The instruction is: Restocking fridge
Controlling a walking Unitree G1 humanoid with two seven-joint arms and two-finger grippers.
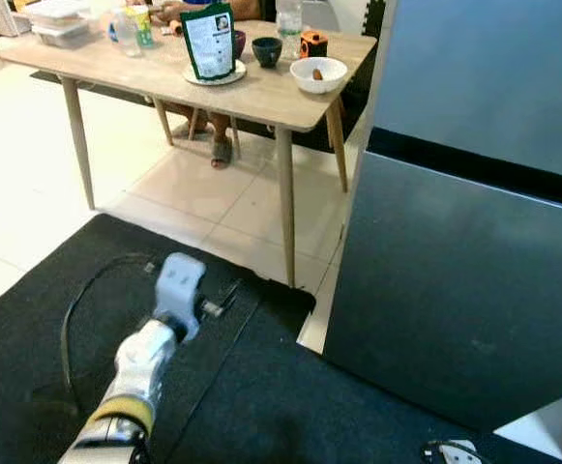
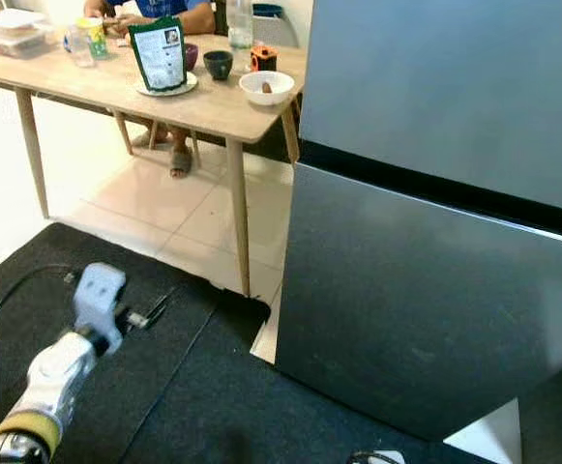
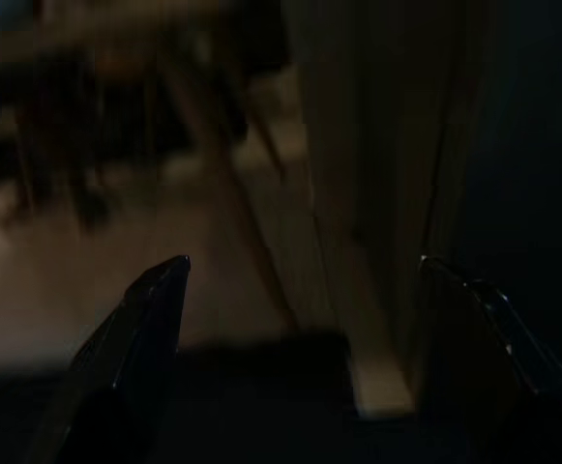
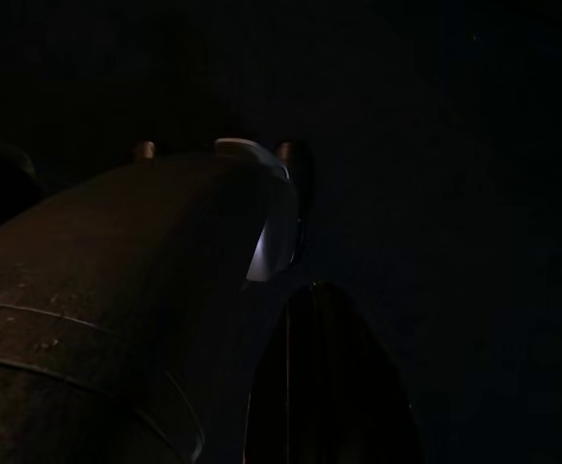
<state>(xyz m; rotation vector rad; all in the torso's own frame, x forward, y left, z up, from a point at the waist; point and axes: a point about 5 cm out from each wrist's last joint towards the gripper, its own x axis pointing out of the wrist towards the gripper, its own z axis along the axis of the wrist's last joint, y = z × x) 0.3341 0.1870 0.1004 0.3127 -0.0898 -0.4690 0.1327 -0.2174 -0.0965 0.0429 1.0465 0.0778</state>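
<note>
Left eye view shows us the grey fridge (image 1: 474,242), doors closed, on our right, beside the wooden bench (image 1: 261,92) carrying a green pouch (image 1: 208,41) and a white bowl (image 1: 318,73). Our left claw (image 3: 300,280) is spread wide over the black mat (image 1: 29,319); the right claw's state we cannot tell.

The fridge (image 2: 435,242) is grey and glossy; its 2 doors are shut, split by a dark seam; it stands just beside the bench (image 2: 224,104).

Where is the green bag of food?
The green bag stands upright on a small plate on the wooden table, ahead and to the robot's left, with a dark bowl and a white bowl just right of it.
</note>
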